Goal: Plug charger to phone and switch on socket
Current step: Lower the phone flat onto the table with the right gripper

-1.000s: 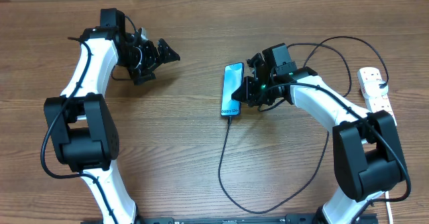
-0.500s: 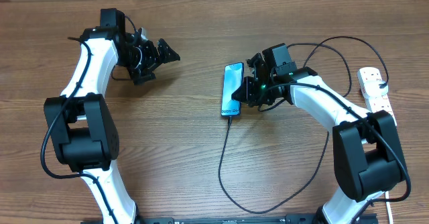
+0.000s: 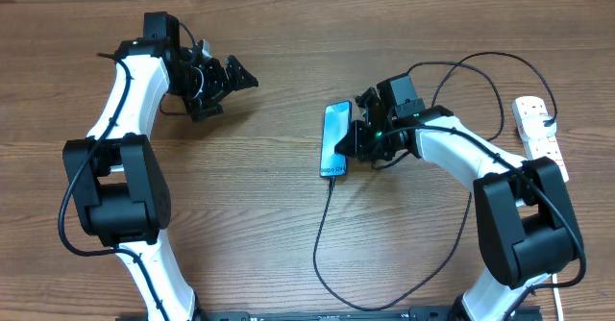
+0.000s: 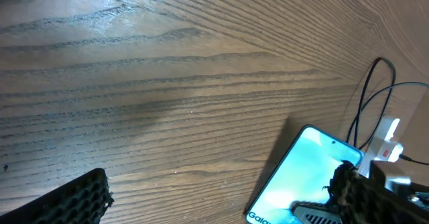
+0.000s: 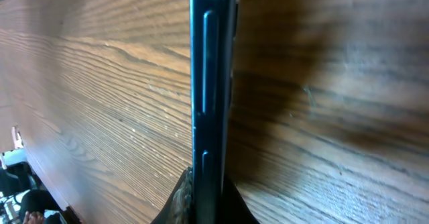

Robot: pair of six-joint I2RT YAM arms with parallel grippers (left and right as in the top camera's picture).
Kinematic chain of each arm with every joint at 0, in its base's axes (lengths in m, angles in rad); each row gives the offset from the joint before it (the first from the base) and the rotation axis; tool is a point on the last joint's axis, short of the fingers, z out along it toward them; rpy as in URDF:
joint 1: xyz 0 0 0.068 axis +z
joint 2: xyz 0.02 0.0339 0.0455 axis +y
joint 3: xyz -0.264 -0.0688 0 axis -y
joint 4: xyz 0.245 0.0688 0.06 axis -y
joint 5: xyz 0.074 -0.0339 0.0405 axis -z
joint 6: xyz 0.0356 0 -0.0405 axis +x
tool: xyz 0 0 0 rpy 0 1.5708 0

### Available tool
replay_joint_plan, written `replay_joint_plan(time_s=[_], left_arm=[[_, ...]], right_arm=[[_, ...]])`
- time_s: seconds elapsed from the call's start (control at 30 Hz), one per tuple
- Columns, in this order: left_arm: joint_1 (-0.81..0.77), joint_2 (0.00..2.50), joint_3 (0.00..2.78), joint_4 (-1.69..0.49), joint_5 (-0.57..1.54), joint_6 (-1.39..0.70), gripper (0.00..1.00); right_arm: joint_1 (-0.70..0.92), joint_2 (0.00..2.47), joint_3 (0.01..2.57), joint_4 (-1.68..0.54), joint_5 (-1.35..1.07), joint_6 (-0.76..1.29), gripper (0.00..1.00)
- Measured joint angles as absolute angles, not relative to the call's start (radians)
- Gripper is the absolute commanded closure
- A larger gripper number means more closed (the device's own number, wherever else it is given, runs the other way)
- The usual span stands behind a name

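The phone (image 3: 333,136) is held just above mid-table with its teal screen up and the "Galaxy S" band at its near end. It also shows in the left wrist view (image 4: 301,177). My right gripper (image 3: 355,140) is shut on the phone's right long edge. In the right wrist view the phone's dark side edge (image 5: 211,83) stands between the fingertips (image 5: 181,200). The charger cable (image 3: 322,234) meets the phone's near end and loops along the front and up the right side to the socket (image 3: 536,129). My left gripper (image 3: 227,84) is open and empty at the far left, well away from the phone.
The socket's white cord (image 3: 555,283) runs down past the right arm's base. The charger cable arcs above the right arm near the far right (image 3: 480,61). One left finger pad (image 4: 74,200) shows over bare wood. The socket also shows in the left wrist view (image 4: 389,140).
My right gripper has moved the phone slightly toward the near edge and to the right, turning it a little. The left arm has not moved.
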State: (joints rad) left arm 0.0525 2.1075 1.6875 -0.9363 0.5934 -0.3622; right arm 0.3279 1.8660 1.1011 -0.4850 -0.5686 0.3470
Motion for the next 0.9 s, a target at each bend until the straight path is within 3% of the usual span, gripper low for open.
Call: replay_joint_plan(time_s=[0.77, 0.9], left_arm=[[0.052, 2.107, 1.687, -0.936, 0.593, -0.362, 0.00], [0.052, 2.107, 1.687, -0.936, 0.593, -0.362, 0.00]], right_arm=[[0.328, 1.866, 1.100, -0.467, -0.560, 0.344, 0.89], [0.328, 1.866, 1.100, -0.464, -0.559, 0.342, 0.78]])
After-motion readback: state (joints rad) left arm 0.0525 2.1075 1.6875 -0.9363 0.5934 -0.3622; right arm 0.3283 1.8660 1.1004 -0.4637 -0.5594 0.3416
